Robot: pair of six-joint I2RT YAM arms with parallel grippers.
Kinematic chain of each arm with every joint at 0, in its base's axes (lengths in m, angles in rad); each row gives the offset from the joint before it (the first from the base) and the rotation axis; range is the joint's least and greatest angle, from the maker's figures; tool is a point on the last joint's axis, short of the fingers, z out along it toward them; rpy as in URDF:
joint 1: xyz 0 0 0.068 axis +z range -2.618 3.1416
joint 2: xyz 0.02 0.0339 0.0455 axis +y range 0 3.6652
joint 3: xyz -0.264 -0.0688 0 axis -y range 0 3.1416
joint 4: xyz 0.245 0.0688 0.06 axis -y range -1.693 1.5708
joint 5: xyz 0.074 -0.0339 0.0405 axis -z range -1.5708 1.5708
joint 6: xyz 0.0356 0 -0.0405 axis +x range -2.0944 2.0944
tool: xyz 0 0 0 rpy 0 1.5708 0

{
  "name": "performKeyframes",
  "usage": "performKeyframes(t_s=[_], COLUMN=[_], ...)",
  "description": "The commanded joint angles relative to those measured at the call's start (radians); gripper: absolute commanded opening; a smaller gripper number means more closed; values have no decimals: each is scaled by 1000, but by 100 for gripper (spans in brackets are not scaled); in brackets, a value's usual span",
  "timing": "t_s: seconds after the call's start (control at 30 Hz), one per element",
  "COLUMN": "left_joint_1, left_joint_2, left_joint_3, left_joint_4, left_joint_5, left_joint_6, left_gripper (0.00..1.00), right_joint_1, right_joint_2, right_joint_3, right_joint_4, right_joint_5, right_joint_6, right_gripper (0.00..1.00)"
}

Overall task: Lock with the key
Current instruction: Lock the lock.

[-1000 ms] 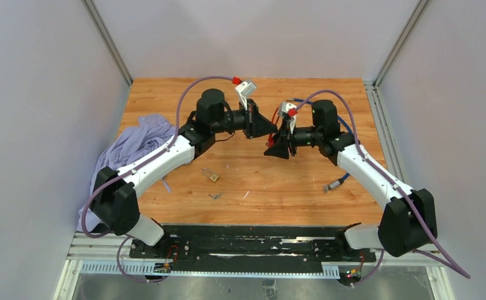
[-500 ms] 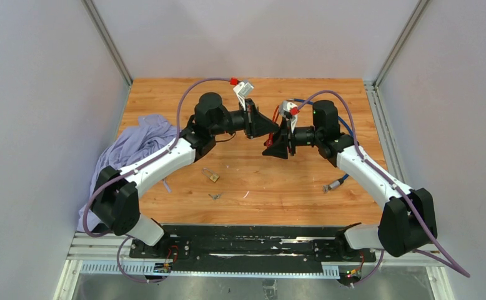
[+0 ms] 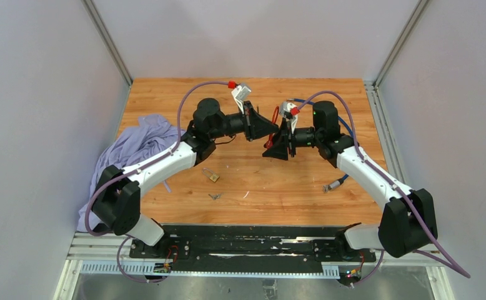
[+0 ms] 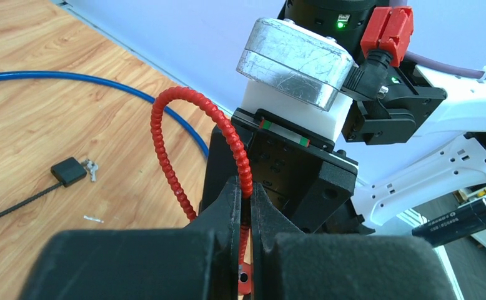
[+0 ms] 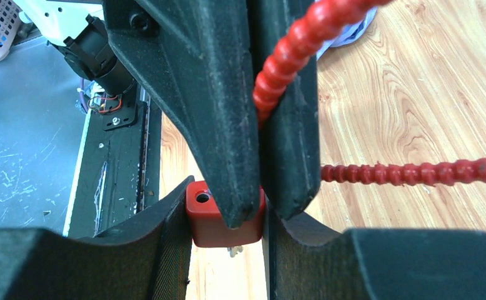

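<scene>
Against the view of a second ago, the left arm is drawing its upper joint toward 8 o'clock and rolling its wrist slightly. The right arm is holding still. The two tips are staying together above the wooden table, at about 12 o'clock from its centre. That small change reads as an adjustment of a shared hold, not a new step.

The left gripper is pinching the red ribbed cable between closed jaws. The right gripper is clamping the red lock body, with the left arm's fingers crossing just above it.

The small bunch of metal keys is lying on the wood at about 7 o'clock from the grippers, well apart from them and untouched. A small brass padlock is sitting near it. With both grippers occupied, one would probably have to free itself to fetch a key, so the locking looks not yet begun.
</scene>
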State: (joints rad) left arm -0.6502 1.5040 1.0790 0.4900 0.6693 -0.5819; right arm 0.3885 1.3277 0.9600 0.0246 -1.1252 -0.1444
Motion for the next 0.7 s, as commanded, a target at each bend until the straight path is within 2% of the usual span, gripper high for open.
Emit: performKeyframes(t_s=[0.0,0.67], left_joint_1=[-6,-4], left_joint_2=[11,22], left_joint_3=[-30,-66], left_joint_4=[6,77], left_joint_5=[3,-24], left_joint_6=[-23,-99], left_gripper=[0,1], right_joint_1=[13,9], right_joint_2=[-50,-51], right_joint_3=[24,9], right_joint_4=[83,141], right_joint_5=[-68,42], right_joint_6=[13,74], right_gripper=[1,1])
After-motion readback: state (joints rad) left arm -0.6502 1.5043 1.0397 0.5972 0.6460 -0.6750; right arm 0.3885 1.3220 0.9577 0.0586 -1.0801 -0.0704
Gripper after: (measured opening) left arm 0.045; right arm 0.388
